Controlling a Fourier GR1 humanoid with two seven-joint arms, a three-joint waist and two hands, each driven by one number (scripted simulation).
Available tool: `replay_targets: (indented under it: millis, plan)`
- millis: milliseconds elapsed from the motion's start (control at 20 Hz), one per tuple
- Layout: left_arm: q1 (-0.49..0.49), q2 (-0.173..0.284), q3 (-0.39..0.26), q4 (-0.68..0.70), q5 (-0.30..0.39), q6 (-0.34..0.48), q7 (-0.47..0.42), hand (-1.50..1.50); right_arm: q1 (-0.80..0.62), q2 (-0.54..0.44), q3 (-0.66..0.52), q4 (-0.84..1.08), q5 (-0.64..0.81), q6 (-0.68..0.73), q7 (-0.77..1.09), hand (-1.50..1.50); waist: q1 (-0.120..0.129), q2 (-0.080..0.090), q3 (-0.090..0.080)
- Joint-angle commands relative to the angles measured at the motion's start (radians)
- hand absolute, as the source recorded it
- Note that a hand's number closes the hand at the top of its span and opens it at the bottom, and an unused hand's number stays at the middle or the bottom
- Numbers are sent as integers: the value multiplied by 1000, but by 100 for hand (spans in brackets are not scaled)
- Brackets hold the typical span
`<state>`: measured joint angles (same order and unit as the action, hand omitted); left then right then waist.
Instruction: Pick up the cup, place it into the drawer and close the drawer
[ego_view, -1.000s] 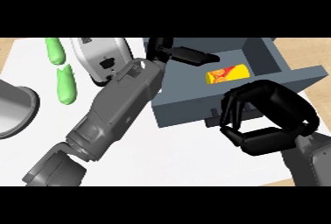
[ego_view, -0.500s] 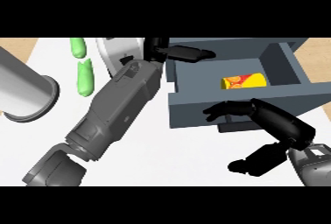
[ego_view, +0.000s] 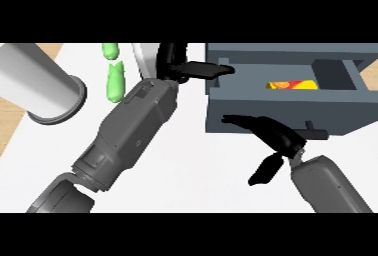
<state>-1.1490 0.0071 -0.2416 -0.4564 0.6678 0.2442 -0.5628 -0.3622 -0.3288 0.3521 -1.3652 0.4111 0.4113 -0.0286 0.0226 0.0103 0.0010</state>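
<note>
The yellow and red cup (ego_view: 291, 85) lies inside the grey drawer (ego_view: 280, 107), showing through a narrow gap behind the drawer's front panel. My right hand (ego_view: 275, 136) is open, its straight fingers against the front panel, just left of the small dark handle (ego_view: 314, 131). My left hand (ego_view: 179, 64) is open at the drawer's upper left corner, with one finger stretched toward the corner. It holds nothing.
A large grey cylinder (ego_view: 41, 86) stands at the left on the white counter (ego_view: 199, 170). Two green vegetables (ego_view: 113, 82) lie beside it. A white object (ego_view: 144, 57) sits behind my left hand. My left forearm (ego_view: 129, 135) crosses the middle.
My right hand has uncurled and come up against the drawer's front. The drawer's opening looks narrower than before. The left hand stays at the drawer's corner.
</note>
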Motion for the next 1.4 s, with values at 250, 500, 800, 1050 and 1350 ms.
replay_targets:
  millis: [250, 500, 800, 1050, 1350]
  plan:
    - [184, 61, -10, -142, -4, -58, -12, -150, -208, 30, -63, 562, 122, -160, -262, 150, 63, 2, 2]
    - [197, 104, -6, -206, 13, -97, 44, -150, -361, 35, -175, 723, 84, -226, -334, 150, 108, 12, 4]
    - [271, 173, -6, -251, 21, -177, 54, -150, -504, -34, -289, 859, 43, -268, -377, 150, 134, 26, 4]
    - [287, 184, -17, -287, 19, -188, 72, -150, -574, -63, -350, 872, -6, -251, -310, 150, 158, 23, 3]
    - [317, 199, -24, -302, 18, -216, 75, -150, -567, -122, -370, 842, -39, -186, -320, 150, 184, 33, 3]
